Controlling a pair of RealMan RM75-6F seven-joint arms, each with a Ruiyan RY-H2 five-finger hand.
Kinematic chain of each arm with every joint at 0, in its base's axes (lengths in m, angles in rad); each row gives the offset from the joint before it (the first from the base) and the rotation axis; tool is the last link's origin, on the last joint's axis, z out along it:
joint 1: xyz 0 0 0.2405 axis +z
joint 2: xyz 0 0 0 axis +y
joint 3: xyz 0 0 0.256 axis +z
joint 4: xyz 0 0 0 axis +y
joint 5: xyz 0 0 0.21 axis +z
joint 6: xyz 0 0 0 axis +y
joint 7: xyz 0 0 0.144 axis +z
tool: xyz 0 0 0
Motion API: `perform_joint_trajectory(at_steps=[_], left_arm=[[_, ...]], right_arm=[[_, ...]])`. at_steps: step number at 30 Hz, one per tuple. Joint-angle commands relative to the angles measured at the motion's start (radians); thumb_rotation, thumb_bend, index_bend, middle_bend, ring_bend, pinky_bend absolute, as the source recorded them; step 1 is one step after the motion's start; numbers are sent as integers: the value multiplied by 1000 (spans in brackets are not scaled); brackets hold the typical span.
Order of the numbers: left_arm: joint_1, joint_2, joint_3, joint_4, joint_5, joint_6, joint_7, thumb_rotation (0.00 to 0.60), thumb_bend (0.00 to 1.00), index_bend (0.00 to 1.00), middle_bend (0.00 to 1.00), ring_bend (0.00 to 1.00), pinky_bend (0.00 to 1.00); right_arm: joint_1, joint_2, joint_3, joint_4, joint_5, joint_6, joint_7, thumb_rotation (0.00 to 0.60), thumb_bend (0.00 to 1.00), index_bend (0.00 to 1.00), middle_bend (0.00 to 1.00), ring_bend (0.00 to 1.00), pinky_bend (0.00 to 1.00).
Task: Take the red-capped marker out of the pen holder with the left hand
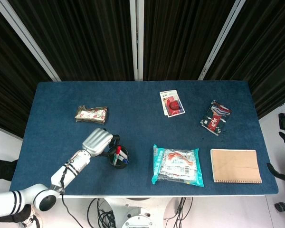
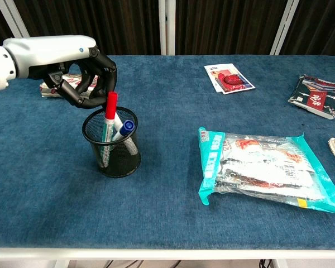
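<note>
Marker (image 1: 117, 151) stands in the holder (image 1: 119, 157) at lower left of the head view, with the left hand (image 1: 98, 140) just beside it; the grip is too small to judge there. In the chest view, at upper left, the fingers (image 2: 103, 70) curl just behind the red cap (image 2: 111, 103); whether they grasp it I cannot tell. Best to pinch the cap firmly, then lift straight up so the mesh holder stays put and the blue marker (image 2: 125, 128) is not dragged. The right hand is at the far right of the head view.

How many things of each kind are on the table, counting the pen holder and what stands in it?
Markers: 3, the red-capped marker, the blue-capped marker and the white marker
Pen holders: 1, the black mesh pen holder
Snack packets: 4, the teal packet, red-and-white card packet, dark packet, patterned packet
Notebooks: 1, the tan notebook
Total: 9
</note>
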Motion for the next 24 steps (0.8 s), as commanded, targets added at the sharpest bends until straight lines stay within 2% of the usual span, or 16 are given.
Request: perform_joint_trajectory(at_steps=[1,11,20,24], left_arm=[[3,6,-1,-8,15,8,-19,600,398,607,666,709,511],[17,93,-17,-104,45,49,-37,600,407,624,678,720,512],[84,277,-69,-281,106,182,-82,600,408,632,685,726,512],[129,349,-89,-316,142,254,-130,600,408,636,688,729,512]], right_arm=[[0,0,0,0,0,0,0,600,179,0,0,0,0],[-2,3,1,-5,-3,4,0,600,179,0,0,0,0],[-3,3,0,-13,-11,13,-10,600,179,0,0,0,0],[-4,2,0,-17,-12,16,-15,600,179,0,0,0,0]])
